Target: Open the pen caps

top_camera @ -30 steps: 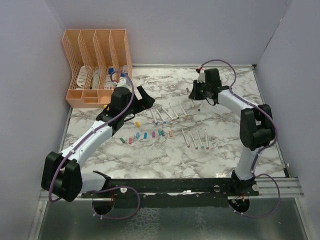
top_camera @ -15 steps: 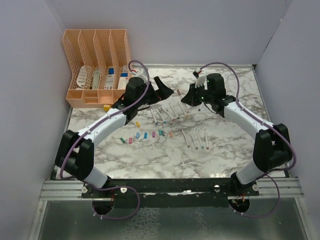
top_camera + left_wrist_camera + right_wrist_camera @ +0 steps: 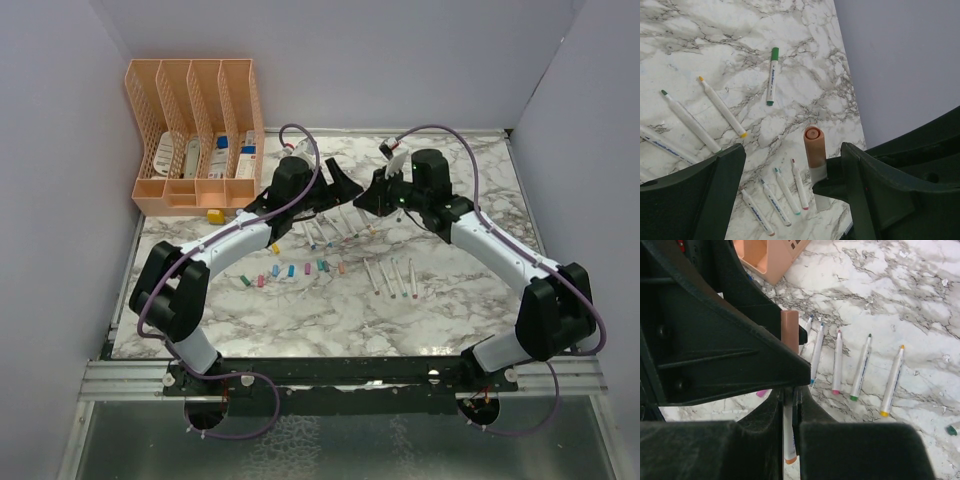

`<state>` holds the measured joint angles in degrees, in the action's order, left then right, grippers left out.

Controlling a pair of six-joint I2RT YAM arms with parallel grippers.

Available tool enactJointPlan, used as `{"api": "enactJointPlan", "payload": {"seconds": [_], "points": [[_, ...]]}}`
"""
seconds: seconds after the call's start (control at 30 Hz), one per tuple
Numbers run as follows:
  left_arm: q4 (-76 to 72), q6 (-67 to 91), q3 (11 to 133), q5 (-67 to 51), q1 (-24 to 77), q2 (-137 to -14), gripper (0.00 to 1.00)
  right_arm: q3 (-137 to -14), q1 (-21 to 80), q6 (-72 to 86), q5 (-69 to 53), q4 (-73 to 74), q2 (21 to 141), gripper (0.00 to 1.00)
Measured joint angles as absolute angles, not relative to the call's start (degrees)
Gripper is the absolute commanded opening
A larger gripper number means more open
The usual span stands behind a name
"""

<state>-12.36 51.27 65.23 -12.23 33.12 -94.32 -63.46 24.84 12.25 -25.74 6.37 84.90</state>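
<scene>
Over the far middle of the white marble-patterned table (image 3: 300, 312) the two arms meet tip to tip. The right gripper (image 3: 791, 407) is clamped tight on the barrel of a thin pale grey marker pen (image 3: 788, 432), whose brownish-orange plastic cap (image 3: 814, 146) is on and points towards the left gripper (image 3: 792, 150). That one stands wide, one black finger on either side of the cap (neither seems to touch it in the left wrist view). On the table below lie a fan of uncapped pale pens (image 3: 345, 222), four more uncapped pens (image 3: 392, 277) to their near right, and a row of small coloured loose caps (image 3: 290, 270). A peach plastic desk organiser (image 3: 195, 130) stands at the far left
</scene>
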Motion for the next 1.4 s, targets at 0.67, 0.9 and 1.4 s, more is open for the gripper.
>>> {"api": "enactJointPlan", "payload": {"seconds": [0.67, 0.9, 1.4], "points": [[-15.03, 52.97, 65.23, -12.23, 33.12, -94.41, 0.34, -62.89, 27.81, 12.21, -25.82, 6.39, 83.88, 0.01], [-15.07, 53.17, 65.23, -12.21, 33.12, -94.41, 0.12, -62.61, 28.08, 12.21, -25.8, 6.42, 83.88, 0.01], [-15.88, 53.45, 65.23, -12.64, 33.15, -94.39, 0.0, -62.39, 28.1, 11.75, -25.34, 6.59, 83.88, 0.57]]}}
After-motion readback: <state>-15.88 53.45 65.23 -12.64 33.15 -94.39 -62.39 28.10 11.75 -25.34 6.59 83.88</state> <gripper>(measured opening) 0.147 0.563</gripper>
